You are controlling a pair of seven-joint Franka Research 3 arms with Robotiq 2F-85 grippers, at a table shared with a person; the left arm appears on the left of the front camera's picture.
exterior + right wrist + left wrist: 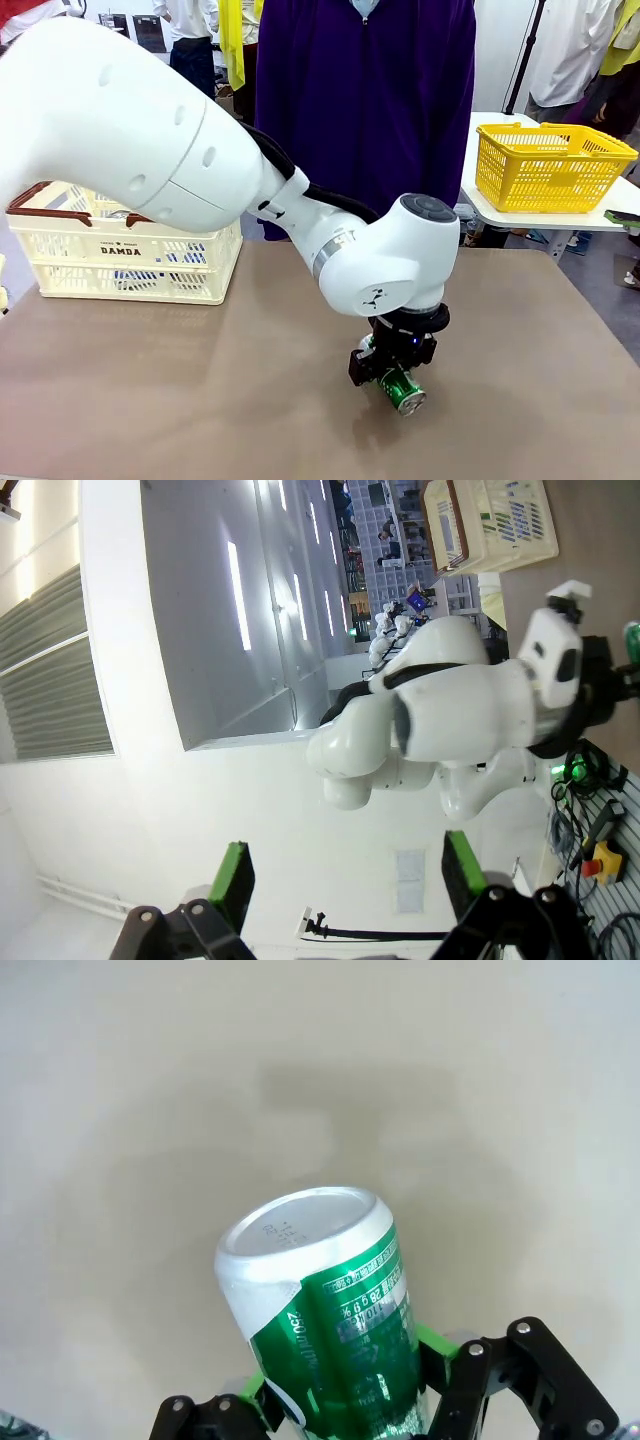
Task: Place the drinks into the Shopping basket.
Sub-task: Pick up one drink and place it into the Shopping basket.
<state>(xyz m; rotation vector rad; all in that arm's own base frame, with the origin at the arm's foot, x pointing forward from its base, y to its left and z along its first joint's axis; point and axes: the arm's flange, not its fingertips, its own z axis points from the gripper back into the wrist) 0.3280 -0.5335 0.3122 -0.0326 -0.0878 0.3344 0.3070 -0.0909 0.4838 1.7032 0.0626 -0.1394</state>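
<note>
Left gripper [388,374], clamped on the green can [330,1330] lying between its pads, grips near one end, so lifting may tilt or slip the can.

Glossy white, rounded arm segments with a black cable along the left arm [200,160]; black left claw [385,375] with green pads [435,1345], silver screws; person in purple garment [365,100].

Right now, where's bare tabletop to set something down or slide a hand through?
Free: the wide brown stretch between the Shopping basket at far left and the left gripper, plus the near edge in front of both. Also free: right of the gripper toward the side table with the yellow basket. Crowded: around the gripper, shut on the green can lying there.
</note>
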